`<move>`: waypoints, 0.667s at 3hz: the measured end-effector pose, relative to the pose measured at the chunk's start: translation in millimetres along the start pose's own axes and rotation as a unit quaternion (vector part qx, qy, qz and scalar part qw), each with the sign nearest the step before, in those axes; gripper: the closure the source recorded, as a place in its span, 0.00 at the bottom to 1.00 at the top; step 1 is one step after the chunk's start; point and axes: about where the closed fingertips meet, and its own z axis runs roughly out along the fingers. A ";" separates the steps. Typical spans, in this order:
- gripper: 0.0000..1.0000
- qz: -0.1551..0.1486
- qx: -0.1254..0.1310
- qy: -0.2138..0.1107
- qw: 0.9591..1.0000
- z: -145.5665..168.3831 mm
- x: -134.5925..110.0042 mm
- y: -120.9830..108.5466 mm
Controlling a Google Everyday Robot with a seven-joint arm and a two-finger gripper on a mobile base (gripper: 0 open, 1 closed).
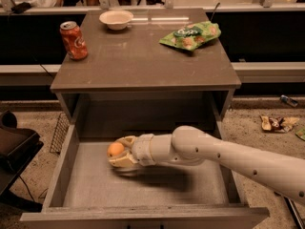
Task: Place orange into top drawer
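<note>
The top drawer (pixel 76 194) is pulled out wide below the grey-brown cabinet top, its pale grey floor showing. My gripper (pixel 117 151) reaches in from the right on a long white arm and sits just above the drawer floor, left of centre. It is opening to release the orange (pixel 115 149), a small round fruit between the cream fingers (pixel 125 161).
On the cabinet top (pixel 143 56) stand an orange-red soda can (pixel 74 40) at the far left, a white bowl (pixel 116 19) at the back and a green chip bag (pixel 190 35) at the right. A black chair (pixel 14 151) is left of the drawer. Litter lies on the floor at right.
</note>
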 end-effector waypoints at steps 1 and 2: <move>0.05 0.000 -0.001 0.000 1.000 1.1 -0.4 1.0; 0.00 -0.001 -0.003 0.000 1.000 2.0 -0.7 1.8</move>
